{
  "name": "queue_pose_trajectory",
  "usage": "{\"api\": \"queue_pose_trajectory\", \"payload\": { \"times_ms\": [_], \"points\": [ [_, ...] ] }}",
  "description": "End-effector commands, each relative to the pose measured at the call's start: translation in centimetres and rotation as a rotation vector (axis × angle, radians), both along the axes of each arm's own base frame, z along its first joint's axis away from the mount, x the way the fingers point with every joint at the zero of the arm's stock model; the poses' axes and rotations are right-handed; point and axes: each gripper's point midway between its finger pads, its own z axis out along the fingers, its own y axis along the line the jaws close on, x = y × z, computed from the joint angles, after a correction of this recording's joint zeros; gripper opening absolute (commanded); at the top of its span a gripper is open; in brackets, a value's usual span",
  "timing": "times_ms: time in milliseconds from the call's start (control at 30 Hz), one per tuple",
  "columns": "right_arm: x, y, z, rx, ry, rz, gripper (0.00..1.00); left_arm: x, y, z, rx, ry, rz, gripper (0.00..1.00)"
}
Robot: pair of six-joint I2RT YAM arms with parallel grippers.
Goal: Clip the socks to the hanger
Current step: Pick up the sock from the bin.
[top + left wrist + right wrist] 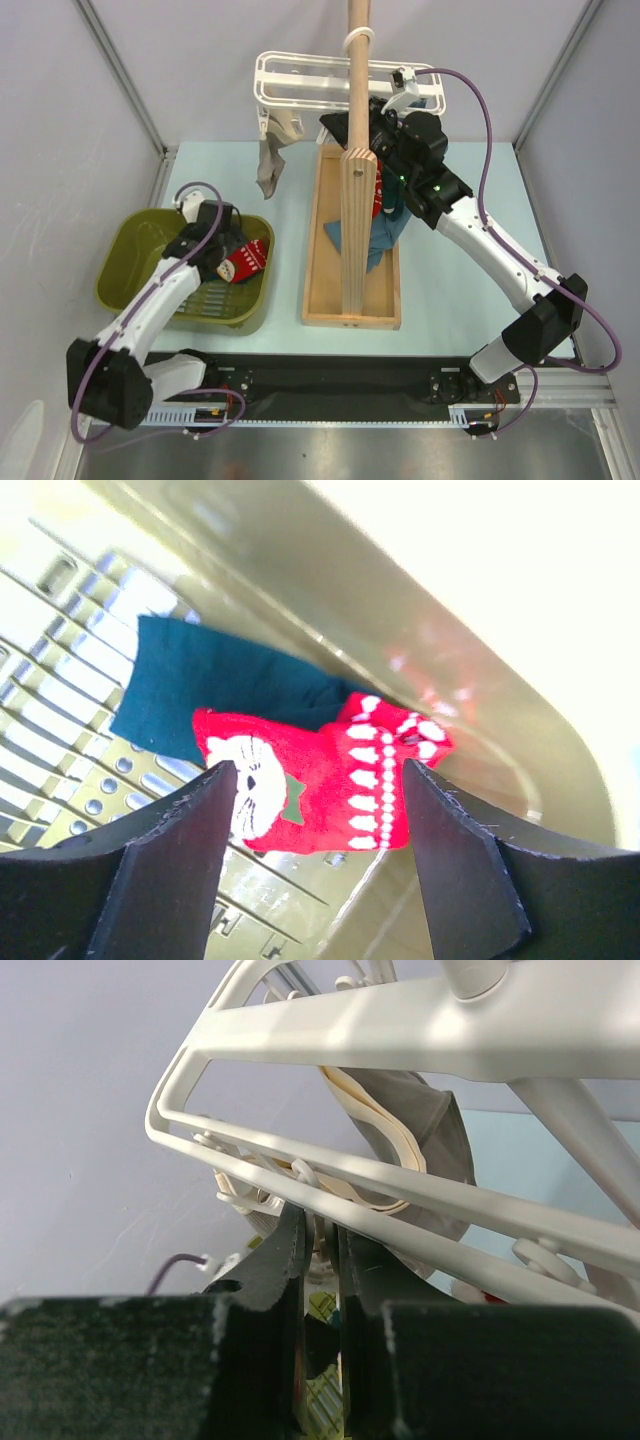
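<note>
A red sock (310,790) with a white cat face and patterned cuff lies in the green basket (330,590), overlapping a plain teal sock (220,685), beneath the spread left fingers (170,870). The right fingers (275,1280) are pressed together just under the white slatted hanger (400,1040).

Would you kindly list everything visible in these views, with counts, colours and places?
wooden stand: one, light wood, table centre.
hanger: one, white, hooked on the stand's pole.
grey-beige sock: one, hanging from the hanger's left end.
blue garment: one, medium blue, on the stand's base.
basket: one, olive green, table left.
red sock: one, white-printed, in the basket.
teal sock: one, dark, partly under the red sock.
left gripper: black, open above the red sock.
right gripper: black, shut, at the hanger.
</note>
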Motion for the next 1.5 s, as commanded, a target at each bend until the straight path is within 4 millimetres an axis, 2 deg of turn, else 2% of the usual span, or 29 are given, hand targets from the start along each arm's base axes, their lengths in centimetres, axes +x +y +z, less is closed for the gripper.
{"api": "queue_pose_trajectory", "payload": {
  "times_ms": [0,33,67,133,167,233,333,433,467,500,633,700,967,1067,1167,1200,1267,1300,1400,1467],
  "points": [
    [-0.4,0.0,-0.4,-0.017,0.016,0.018,0.0,-1.1,1.6,1.5,0.009,-0.056,0.032,0.72],
    [-0.4,0.0,-0.4,-0.018,0.013,0.018,0.0,-1.3,1.3,1.5,-0.029,-0.058,0.014,0.71],
    [-0.5,-0.1,-0.2,-0.018,0.009,0.017,0.0,-1.5,2.1,1.5,-0.057,-0.067,0.047,0.7],
    [-0.5,-0.1,-0.2,-0.019,0.008,0.019,0.0,-1.9,2.0,0.6,-0.129,-0.036,0.05,0.68],
    [-0.5,-0.1,-0.2,-0.02,0.008,0.017,0.0,-2.0,3.0,0.2,-0.165,-0.028,0.103,0.68],
    [-0.5,-0.1,-0.1,-0.018,0.007,0.02,0.0,-2.1,3.3,-0.8,-0.229,0.012,0.147,0.68],
    [-0.6,0.0,-0.2,-0.016,0.011,0.022,0.0,-1.7,3.7,-1.7,-0.361,0.041,0.259,0.69],
    [-0.6,0.0,-0.1,-0.014,0.009,0.026,0.0,-0.9,3.2,-2.1,-0.462,0.071,0.337,0.71],
    [-0.7,-0.1,0.0,-0.013,0.008,0.026,0.0,-1.2,3.2,-2.5,-0.474,0.104,0.368,0.72],
    [-0.7,-0.1,0.0,-0.014,0.007,0.026,0.0,-0.7,3.0,-2.1,-0.494,0.109,0.381,0.72],
    [-0.8,-0.3,0.1,-0.018,0.003,0.022,0.0,-0.2,2.2,-3.2,-0.586,0.161,0.449,0.71],
    [-0.9,-0.4,0.2,-0.019,0.001,0.02,0.0,-0.9,1.7,-4.1,-0.626,0.222,0.48,0.69],
    [-0.8,-0.4,-0.2,-0.021,0.009,0.015,0.0,-1.6,2.9,-5.0,-0.659,0.199,0.611,0.65],
    [-0.8,-0.4,-0.2,-0.021,0.011,0.019,0.0,-1.6,3.5,-5.2,-0.66,0.194,0.628,0.58],
    [-0.7,-0.4,-0.2,-0.02,0.01,0.017,0.0,-1.4,4.1,-5.9,-0.65,0.181,0.619,0.4],
    [-0.7,-0.5,-0.3,-0.021,0.011,0.014,0.0,-1.3,4.2,-6.0,-0.651,0.172,0.617,0.27],
    [-0.7,-0.5,-0.1,-0.018,0.007,0.014,0.0,-0.9,4.0,-6.1,-0.67,0.144,0.585,0.13],
    [-0.8,-0.4,-0.2,-0.018,0.009,0.016,0.0,-0.7,3.8,-6.1,-0.671,0.135,0.562,0.01],
    [-0.8,-0.5,-0.1,-0.02,0.01,0.014,0.0,-0.1,4.0,-4.8,-0.655,0.076,0.512,0.0],
    [-0.8,-0.6,0.0,-0.021,0.007,0.012,0.0,0.2,4.7,-2.5,-0.596,0.002,0.453,0.0]
  ]
}}
